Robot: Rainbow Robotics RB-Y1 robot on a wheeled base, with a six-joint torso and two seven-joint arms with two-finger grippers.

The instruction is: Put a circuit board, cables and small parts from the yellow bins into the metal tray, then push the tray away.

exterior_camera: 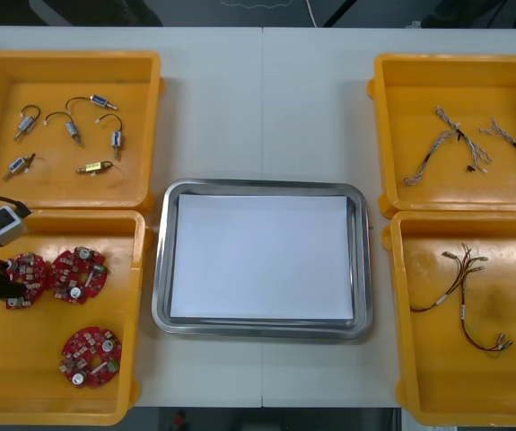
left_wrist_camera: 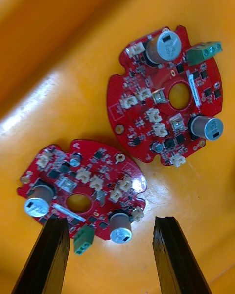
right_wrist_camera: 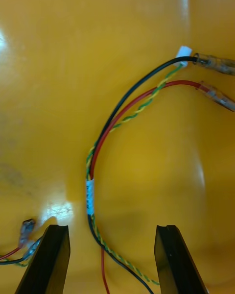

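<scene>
The left gripper [left_wrist_camera: 110,224] hangs over the yellow bin [exterior_camera: 24,400] left of the metal tray [exterior_camera: 262,186]. Its fingers are spread wide above a round red circuit board [left_wrist_camera: 83,191]. The right gripper [right_wrist_camera: 111,230] is in the other yellow bin [exterior_camera: 437,386], right of the tray. Its fingers are spread too, with a red and black cable [right_wrist_camera: 98,147] between them. The tray sits on the counter [exterior_camera: 266,90], white inside.
</scene>
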